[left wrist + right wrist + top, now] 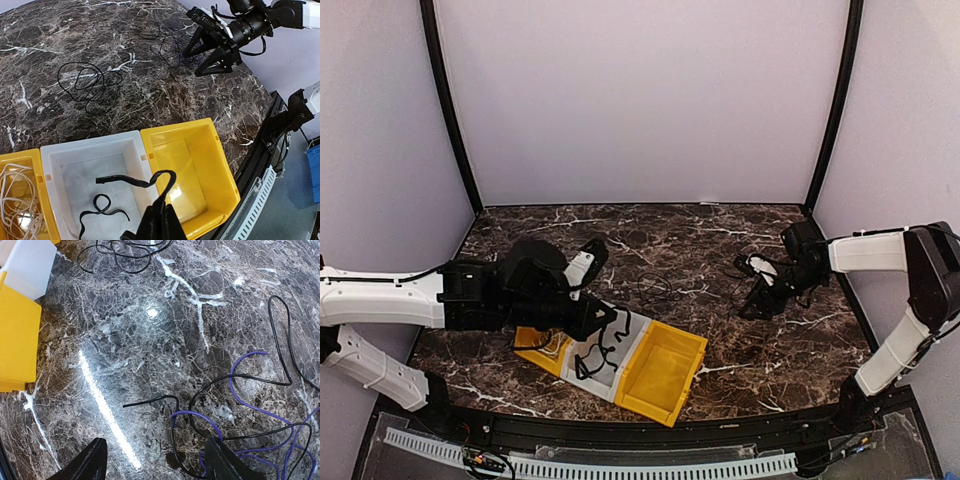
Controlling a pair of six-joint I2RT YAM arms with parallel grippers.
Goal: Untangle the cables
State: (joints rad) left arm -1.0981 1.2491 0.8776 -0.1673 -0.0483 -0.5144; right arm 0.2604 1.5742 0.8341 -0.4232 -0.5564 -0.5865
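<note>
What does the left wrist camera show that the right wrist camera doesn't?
Only the left wrist view: white cords coiled in the leftmost yellow bin, a black cable over the white bin, pinched by the left gripper, and the right gripper seen from outside. Only the right wrist view: a close look at a purple cable tangled with a thin black one. Both: the marble table, a loose black loop and the right-hand yellow bin.
</note>
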